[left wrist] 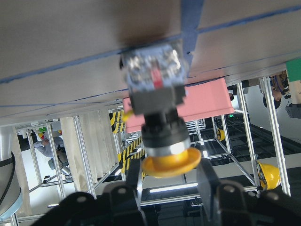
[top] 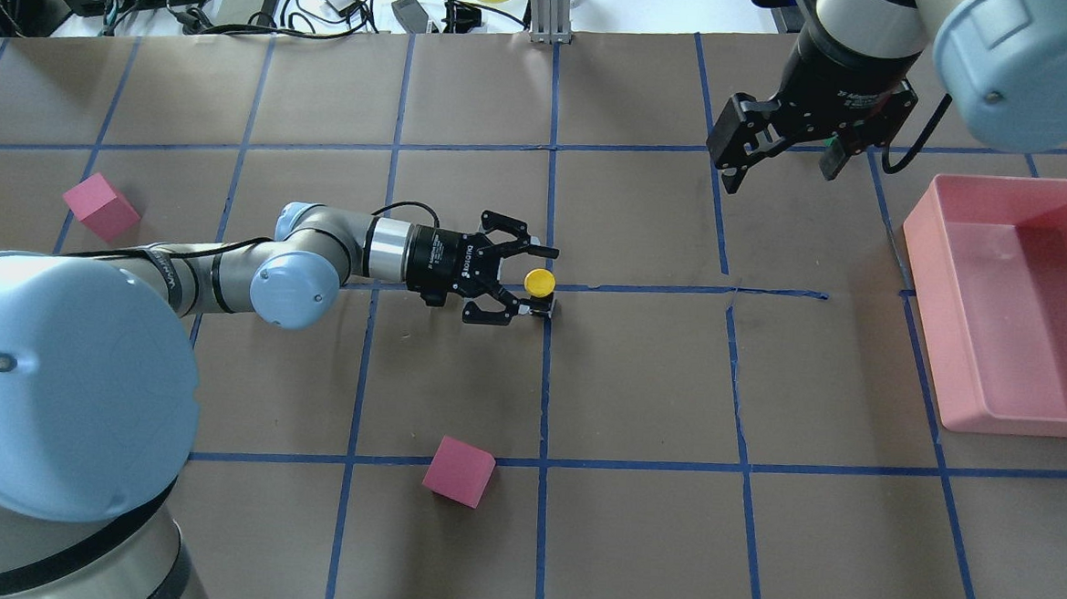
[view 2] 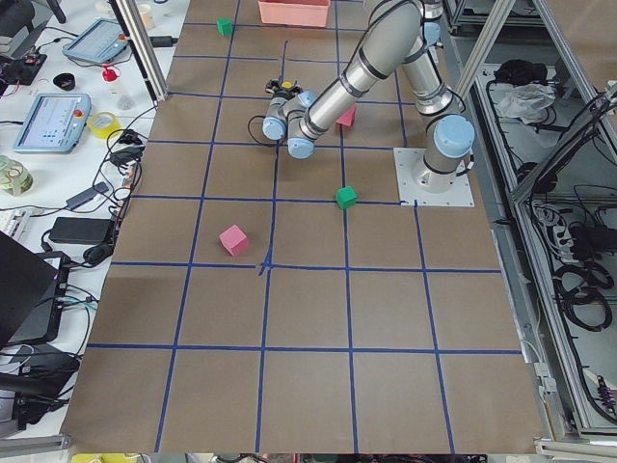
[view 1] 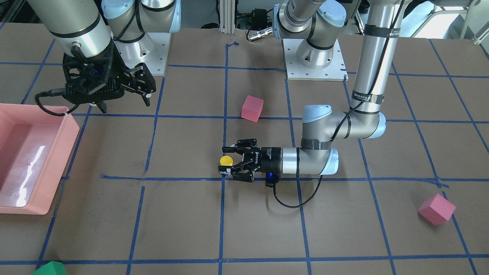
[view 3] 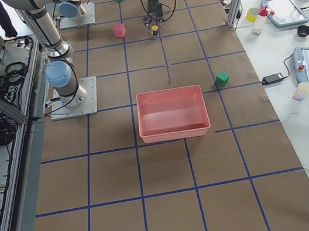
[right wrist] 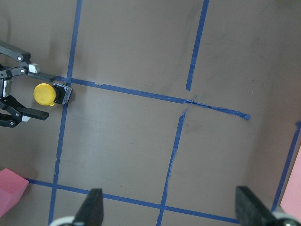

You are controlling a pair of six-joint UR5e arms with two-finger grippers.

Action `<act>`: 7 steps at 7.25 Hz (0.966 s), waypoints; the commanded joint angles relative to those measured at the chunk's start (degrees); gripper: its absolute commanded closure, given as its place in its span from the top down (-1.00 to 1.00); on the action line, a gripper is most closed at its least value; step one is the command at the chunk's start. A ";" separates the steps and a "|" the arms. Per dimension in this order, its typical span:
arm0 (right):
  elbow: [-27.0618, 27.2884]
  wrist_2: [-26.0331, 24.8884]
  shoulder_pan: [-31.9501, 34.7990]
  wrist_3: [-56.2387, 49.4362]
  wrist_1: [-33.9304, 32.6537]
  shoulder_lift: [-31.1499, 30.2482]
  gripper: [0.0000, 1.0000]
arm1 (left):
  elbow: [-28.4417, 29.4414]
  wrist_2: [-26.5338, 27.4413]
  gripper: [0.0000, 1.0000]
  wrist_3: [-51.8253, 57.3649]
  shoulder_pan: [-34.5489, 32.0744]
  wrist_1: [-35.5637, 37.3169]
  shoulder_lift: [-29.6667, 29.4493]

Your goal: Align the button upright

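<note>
The button [top: 539, 282] has a yellow cap, a black body and a silvery base. It stands on its base at a blue tape crossing mid-table, cap up; it also shows in the front view [view 1: 226, 160] and the right wrist view [right wrist: 45, 94]. My left gripper [top: 533, 281] lies low and level over the table. It is open, with a finger on each side of the button and small gaps to it. In the left wrist view the button [left wrist: 157, 117] fills the middle between the fingertips [left wrist: 207, 181]. My right gripper [top: 778, 162] hangs above the table, open and empty.
A pink tray [top: 933, 302] sits at the table's right side. One pink foam cube [top: 100, 206] lies far left and another [top: 459, 471] lies near the robot. A green cube [view 1: 47, 268] sits at the far edge. Blue tape lines grid the brown table.
</note>
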 commanded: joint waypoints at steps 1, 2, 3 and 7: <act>0.00 0.09 0.08 0.02 0.11 0.04 1.00 | 0.85 7.63 0.74 -2.57 3.04 0.86 3.31; 0.00 -0.08 0.08 -0.07 0.11 0.04 1.00 | 3.38 13.62 0.85 -8.06 5.50 0.52 6.64; 0.00 -0.08 0.08 -0.07 0.11 0.04 1.00 | 6.63 14.81 0.97 -16.21 6.05 0.60 9.89; 0.00 -0.17 0.17 0.02 0.11 0.04 1.00 | 17.82 40.07 0.99 4.45 6.49 0.87 18.35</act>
